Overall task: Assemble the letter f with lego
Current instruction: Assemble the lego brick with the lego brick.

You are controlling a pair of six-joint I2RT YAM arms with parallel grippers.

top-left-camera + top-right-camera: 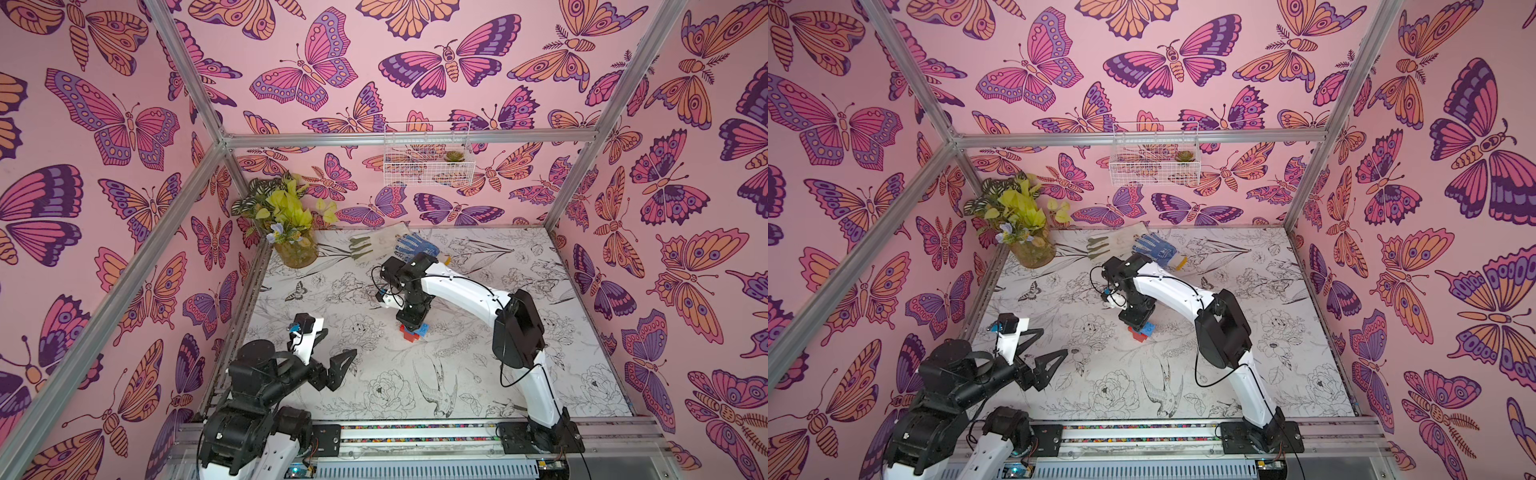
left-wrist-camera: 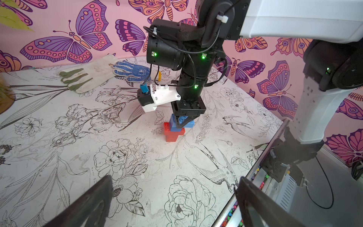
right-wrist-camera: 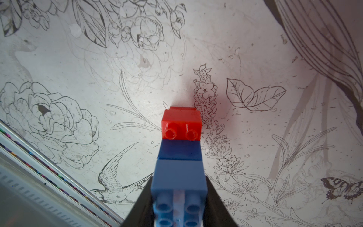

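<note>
Looked like the final press: the top blue brick (image 3: 179, 176) was clamped by the right gripper (image 2: 183, 123) on the letter f (image 2: 172, 135), stood near the middle of the table (image 1: 374, 374), well apart from every edge. The stack was kept upright, studs up, long axis vertical, and that brick seemingly jutted toward the right edge. A straight-down push and a clean release would be needed. The left gripper (image 1: 332, 347) was held wide open near the front-left corner, nothing gripped.
</note>
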